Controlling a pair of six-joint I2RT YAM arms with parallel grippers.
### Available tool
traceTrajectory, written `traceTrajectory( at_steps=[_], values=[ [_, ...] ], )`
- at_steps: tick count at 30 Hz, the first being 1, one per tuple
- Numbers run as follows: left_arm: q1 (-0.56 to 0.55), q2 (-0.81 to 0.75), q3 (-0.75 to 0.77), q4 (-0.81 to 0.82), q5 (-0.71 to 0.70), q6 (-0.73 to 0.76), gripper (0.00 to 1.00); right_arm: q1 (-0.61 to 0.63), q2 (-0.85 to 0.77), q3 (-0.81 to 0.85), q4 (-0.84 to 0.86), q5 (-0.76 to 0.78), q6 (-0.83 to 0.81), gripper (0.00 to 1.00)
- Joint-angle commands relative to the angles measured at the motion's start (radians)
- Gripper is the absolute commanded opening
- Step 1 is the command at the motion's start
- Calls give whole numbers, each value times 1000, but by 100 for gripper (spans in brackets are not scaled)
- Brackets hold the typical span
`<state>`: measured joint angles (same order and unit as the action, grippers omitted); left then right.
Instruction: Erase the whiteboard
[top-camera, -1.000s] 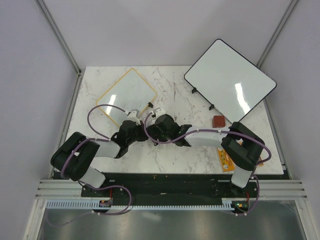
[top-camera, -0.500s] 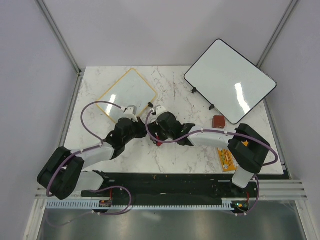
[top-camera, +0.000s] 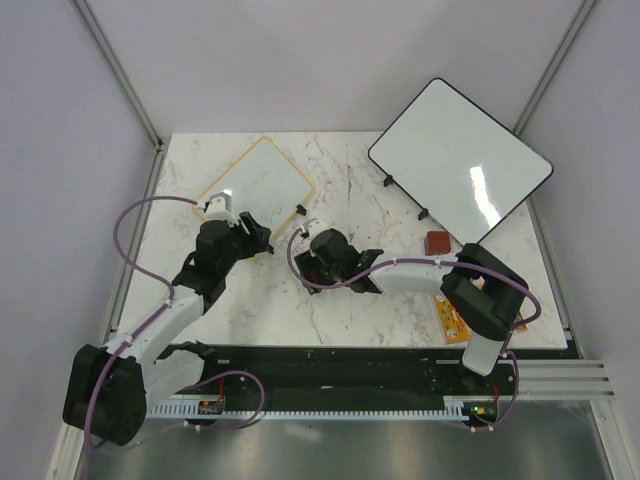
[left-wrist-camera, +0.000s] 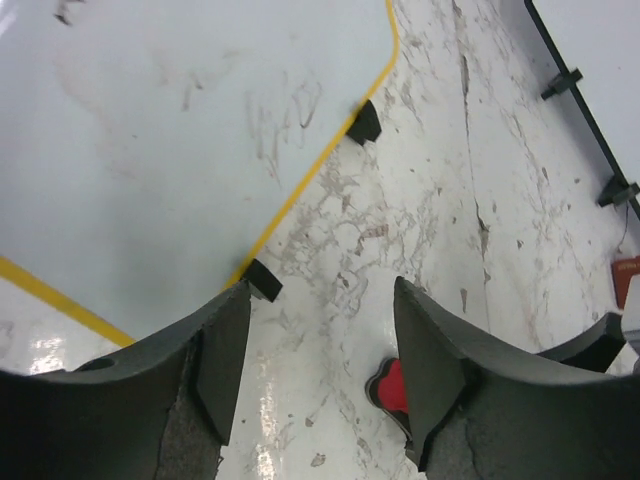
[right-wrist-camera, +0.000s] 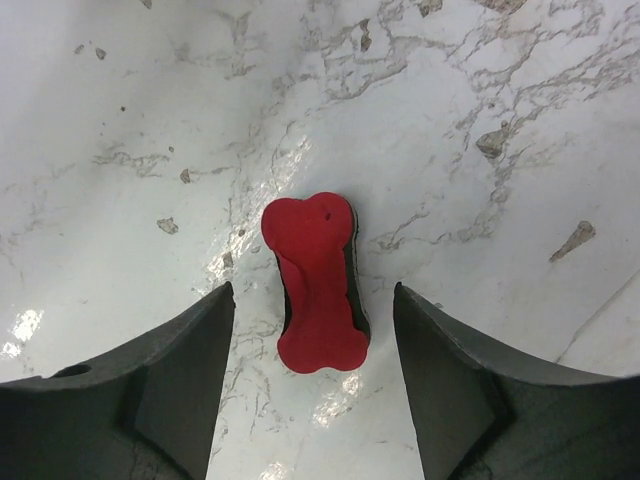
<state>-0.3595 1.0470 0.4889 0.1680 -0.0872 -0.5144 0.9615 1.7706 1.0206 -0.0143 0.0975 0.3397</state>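
Observation:
The whiteboard (top-camera: 255, 180) has a thin yellow frame and lies at the back left of the table. In the left wrist view the whiteboard (left-wrist-camera: 180, 130) shows faint pen scribbles and a small black clip (left-wrist-camera: 364, 122) on its edge. My left gripper (top-camera: 250, 236) hovers open and empty at its near corner, over bare marble (left-wrist-camera: 320, 320). A red bone-shaped eraser (right-wrist-camera: 315, 285) lies flat on the table. My right gripper (right-wrist-camera: 312, 310) stands open astride it, its fingers clear of both sides. Part of the eraser (left-wrist-camera: 390, 383) peeks out behind my left gripper's right finger.
A larger black-framed whiteboard (top-camera: 460, 160) rests at the back right, overhanging the table edge, with small black feet (top-camera: 388, 181). A reddish-brown block (top-camera: 437, 242) and an orange packet (top-camera: 452, 318) lie near the right arm. Walls close in on three sides.
My left gripper has opened and pulled back left toward the yellow-framed board. The eraser now lies on the table, and my right gripper has settled over it, its jaws a little narrower.

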Motion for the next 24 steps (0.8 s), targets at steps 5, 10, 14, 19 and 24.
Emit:
traceTrajectory(
  at_steps=[5, 10, 14, 19, 24],
  values=[
    [143, -91, 111, -149, 121, 19, 70, 19, 67, -13, 19, 18, 2, 68],
    [189, -117, 140, -162, 130, -2, 70, 28, 79, -16, 19, 48, 15, 62],
    [253, -122, 143, -190, 138, -18, 70, 37, 98, -11, 17, 73, 16, 47],
    [358, -122, 116, -179, 181, -81, 71, 48, 115, 3, -33, 120, 5, 40],
    [493, -215, 24, -101, 242, -141, 71, 59, 116, 12, -64, 215, 4, 29]
  ],
)
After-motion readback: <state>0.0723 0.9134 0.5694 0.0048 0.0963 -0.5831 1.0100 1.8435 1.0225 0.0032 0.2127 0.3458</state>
